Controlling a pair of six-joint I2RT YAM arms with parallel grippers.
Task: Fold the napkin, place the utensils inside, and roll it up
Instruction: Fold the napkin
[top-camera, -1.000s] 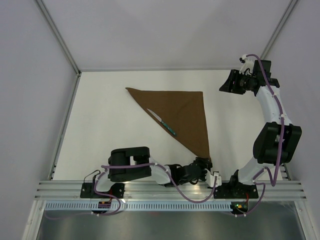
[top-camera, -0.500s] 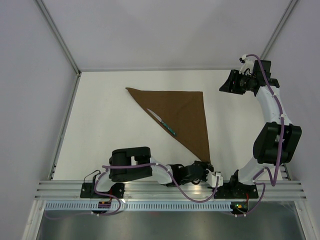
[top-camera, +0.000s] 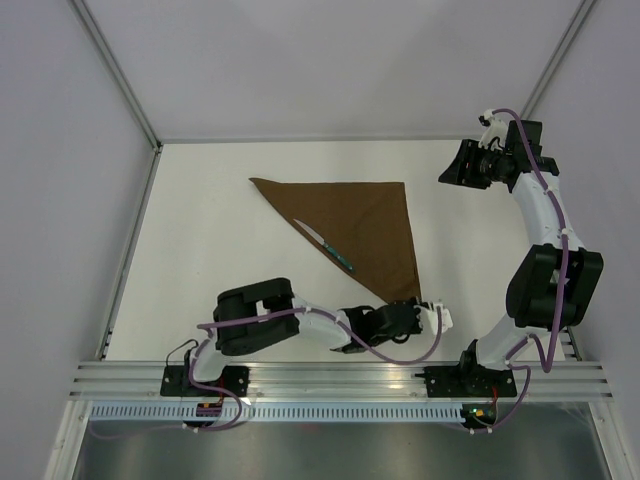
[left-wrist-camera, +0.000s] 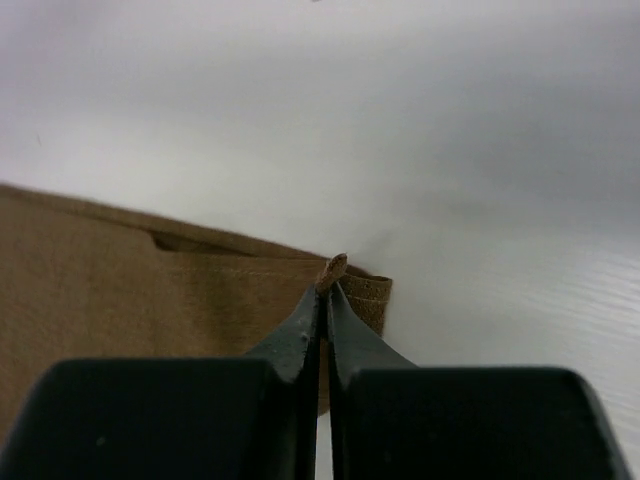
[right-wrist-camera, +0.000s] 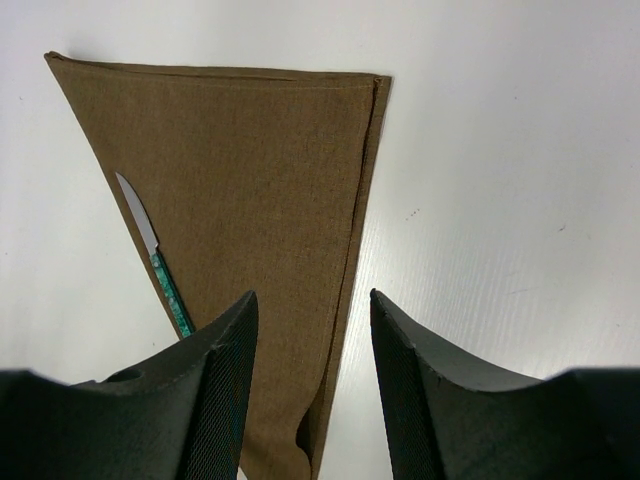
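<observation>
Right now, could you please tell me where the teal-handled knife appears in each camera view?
Top external: the knife lies mid-picture along the napkin's left slanted edge.
Left wrist: not in it; the left gripper pinches the napkin's corner.
Right wrist: the knife is at left, along the same edge.
Shared landmark: the brown napkin.

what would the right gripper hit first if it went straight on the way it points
Most likely the napkin: the right gripper points down at it, one edge showing between the open jaws. The utensil lies off to the side. Depth is hard to judge.
</observation>
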